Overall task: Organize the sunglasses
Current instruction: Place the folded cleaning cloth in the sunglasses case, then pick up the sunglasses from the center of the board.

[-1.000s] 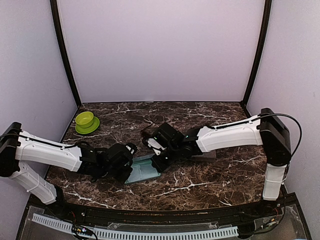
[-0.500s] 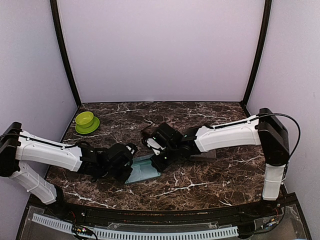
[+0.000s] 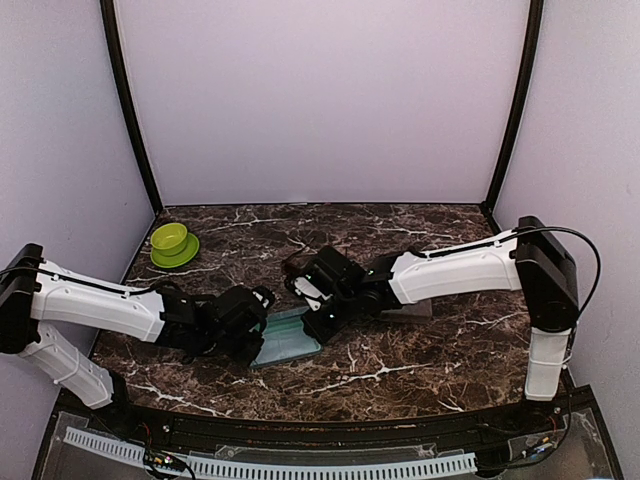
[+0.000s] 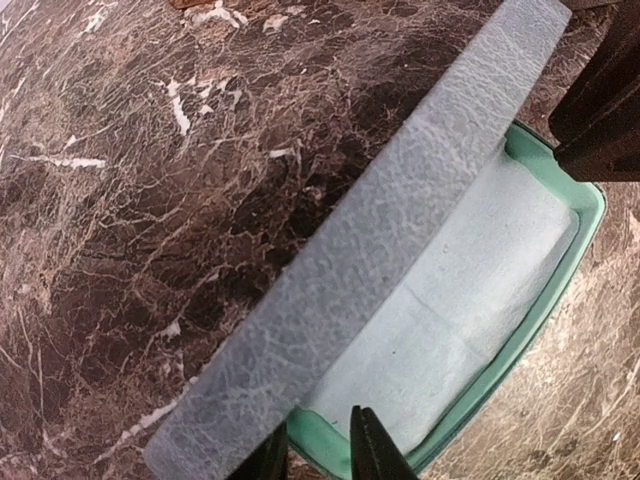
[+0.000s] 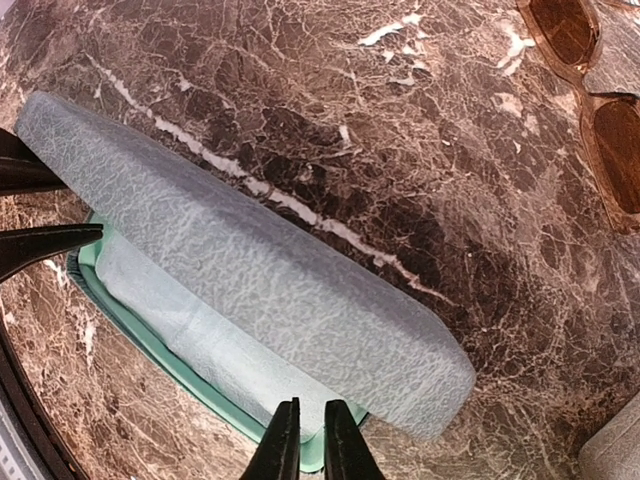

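Open blue-grey case (image 3: pixel 288 342) sits mid-table, lid (image 5: pixel 260 270) tilted up, light-blue cloth (image 4: pixel 470 290) in its mint tray. L gripper (image 4: pixel 318 455), bottom of its wrist view: jaws narrowly apart astride the tray rim. R gripper (image 5: pixel 308 442) is nearly closed over the opposite rim; can't tell if pinching. One pair of brown-lens sunglasses (image 5: pixel 612 130) lies on the table (image 3: pixel 420 365), upper right of R wrist view, apart from the case.

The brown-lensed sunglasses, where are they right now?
In the right wrist view, the brown-lensed sunglasses lie on the marble table at the top right corner, apart from the open blue-grey case.
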### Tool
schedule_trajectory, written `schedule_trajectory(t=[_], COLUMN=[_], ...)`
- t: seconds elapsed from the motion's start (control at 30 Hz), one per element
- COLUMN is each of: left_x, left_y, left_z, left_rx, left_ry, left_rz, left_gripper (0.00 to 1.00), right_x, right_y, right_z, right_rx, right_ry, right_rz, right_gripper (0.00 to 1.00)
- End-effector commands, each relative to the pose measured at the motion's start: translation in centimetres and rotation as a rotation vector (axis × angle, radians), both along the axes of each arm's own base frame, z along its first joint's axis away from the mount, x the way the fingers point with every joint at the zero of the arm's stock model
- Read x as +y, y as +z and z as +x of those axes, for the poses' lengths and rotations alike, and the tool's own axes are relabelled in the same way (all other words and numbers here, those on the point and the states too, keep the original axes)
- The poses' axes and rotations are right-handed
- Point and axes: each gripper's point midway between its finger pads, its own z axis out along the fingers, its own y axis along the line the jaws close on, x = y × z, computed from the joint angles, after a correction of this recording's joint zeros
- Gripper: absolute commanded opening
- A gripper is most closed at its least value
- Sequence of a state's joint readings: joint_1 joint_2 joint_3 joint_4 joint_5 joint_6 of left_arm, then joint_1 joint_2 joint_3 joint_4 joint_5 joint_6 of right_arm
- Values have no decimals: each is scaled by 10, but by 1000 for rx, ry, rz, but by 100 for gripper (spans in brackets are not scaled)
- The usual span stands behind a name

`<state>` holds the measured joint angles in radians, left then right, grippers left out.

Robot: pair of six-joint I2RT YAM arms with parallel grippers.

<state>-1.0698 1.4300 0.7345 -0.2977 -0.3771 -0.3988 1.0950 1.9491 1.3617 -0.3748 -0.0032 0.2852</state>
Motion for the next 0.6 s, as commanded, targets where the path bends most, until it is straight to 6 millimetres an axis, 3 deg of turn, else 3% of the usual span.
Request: schedule_trajectory(t=[0.0, 0.4, 0.57], left_x=[0, -3, -8], left_y=[15, 10, 18], left_z=[-3, -25, -36], left_rx=[-1, 37, 44], left_ry=[8, -21, -55], left_rz=[-36, -72, -127], left_gripper=[26, 32, 34], right_x=[8, -5, -17], right_y=[11, 10, 15], right_z=[-3, -21, -30], right_rx=[-5, 48, 66], right_ry=[13, 18, 14], right_rz=[31, 78, 98], right_gripper=[11, 15, 20])
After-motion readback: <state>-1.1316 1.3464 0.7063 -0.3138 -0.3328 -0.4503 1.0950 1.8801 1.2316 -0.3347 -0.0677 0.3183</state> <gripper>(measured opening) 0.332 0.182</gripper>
